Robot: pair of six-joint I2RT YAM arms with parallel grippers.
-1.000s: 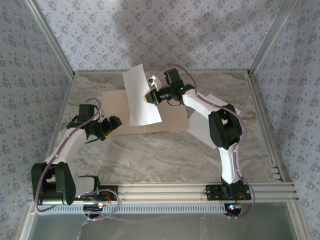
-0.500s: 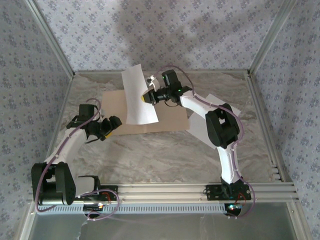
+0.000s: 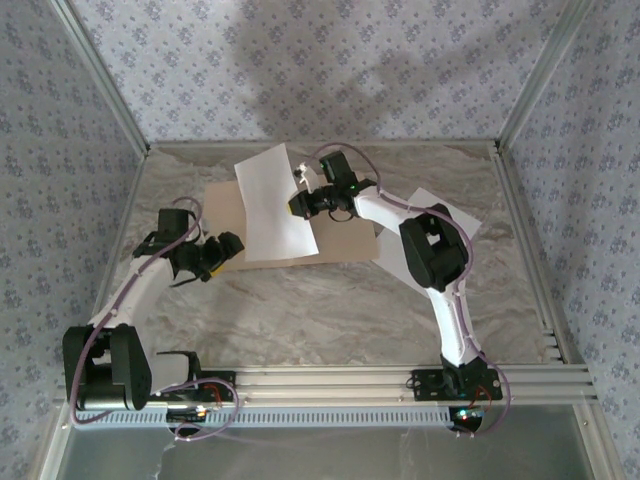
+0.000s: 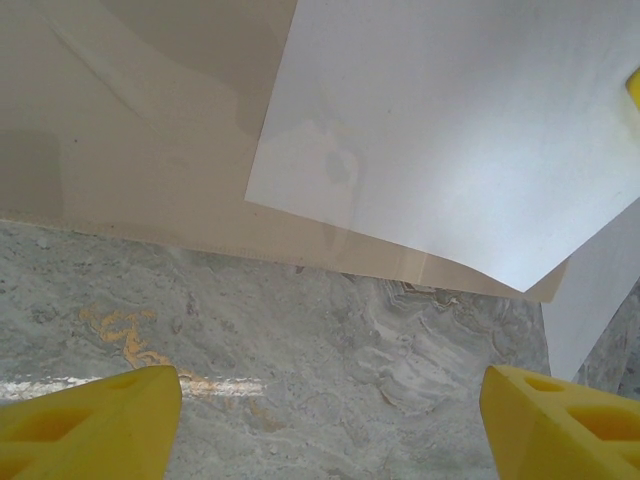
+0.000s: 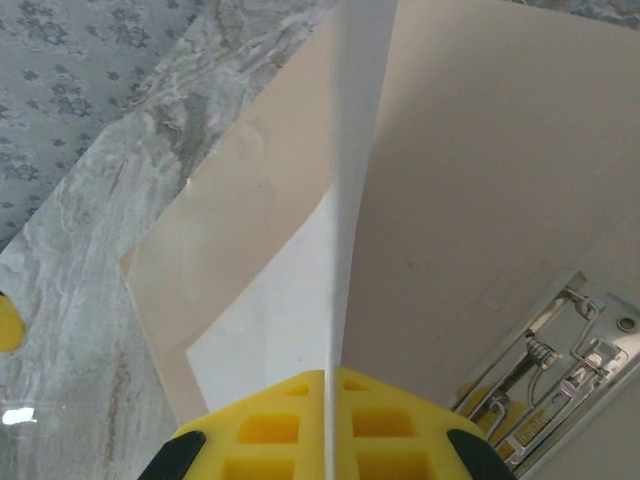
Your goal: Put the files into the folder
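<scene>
My right gripper point(image 3: 299, 204) is shut on one white file sheet point(image 3: 274, 204), holding it by its right edge above the open tan folder point(image 3: 221, 207). In the right wrist view the sheet point(image 5: 350, 190) runs edge-on out of the shut yellow jaws of the right gripper point(image 5: 328, 398), over the folder point(image 5: 490, 170) and near its metal clip point(image 5: 560, 350). A second file sheet point(image 3: 452, 214) lies on the table, partly under the right arm. The left gripper point(image 3: 226, 249) hangs open by the folder's near left edge. In the left wrist view its fingertips point(image 4: 95, 420) stand wide apart over bare table, nothing between them.
The marble table point(image 3: 320, 310) has metal frame posts at its corners and patterned walls behind. An aluminium rail point(image 3: 330, 380) with both arm bases runs along the near edge. The sheet's lower corner point(image 4: 525, 285) stops just short of the folder's near edge point(image 4: 200, 240).
The right gripper has lowered the sheet over the folder, and the sheet now lies flatter. The left arm has not moved.
</scene>
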